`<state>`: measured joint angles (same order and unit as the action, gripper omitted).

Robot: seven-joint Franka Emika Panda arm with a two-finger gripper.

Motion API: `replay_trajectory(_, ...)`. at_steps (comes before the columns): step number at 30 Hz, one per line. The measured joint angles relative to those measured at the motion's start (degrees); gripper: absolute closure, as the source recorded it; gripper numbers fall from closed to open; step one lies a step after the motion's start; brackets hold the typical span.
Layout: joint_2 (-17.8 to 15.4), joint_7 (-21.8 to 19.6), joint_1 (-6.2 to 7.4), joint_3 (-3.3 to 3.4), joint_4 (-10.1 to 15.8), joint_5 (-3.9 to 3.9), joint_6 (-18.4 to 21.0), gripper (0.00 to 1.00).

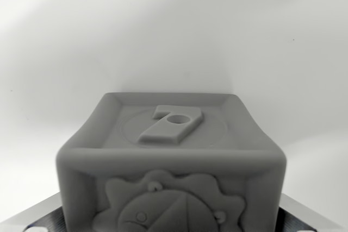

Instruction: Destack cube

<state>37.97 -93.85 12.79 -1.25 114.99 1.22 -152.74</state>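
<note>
Evidently the cube (pixel 169 161), embossed with a numeral, is sitting close between the pincer's fingers (pixel 32 222); grip state is indeterminable. Lifting off-centre would risk slippage.

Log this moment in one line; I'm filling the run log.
view: wrist | cube: close up, raised 7 on top | pincer: fingers flank cube low | contact: unclear | second cube: unseen
</note>
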Motion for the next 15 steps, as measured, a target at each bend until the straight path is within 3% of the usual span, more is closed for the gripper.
replay_trajectory(11,0.3,0.0,0.05,0.01,-0.1,0.0,-0.3,1.0)
replay_trajectory(12,0.3,0.0,0.05,0.02,-0.2,0.0,-0.3,0.0)
replay_trajectory(15,0.3,0.0,0.05,0.02,-0.2,0.0,-0.3,0.0)
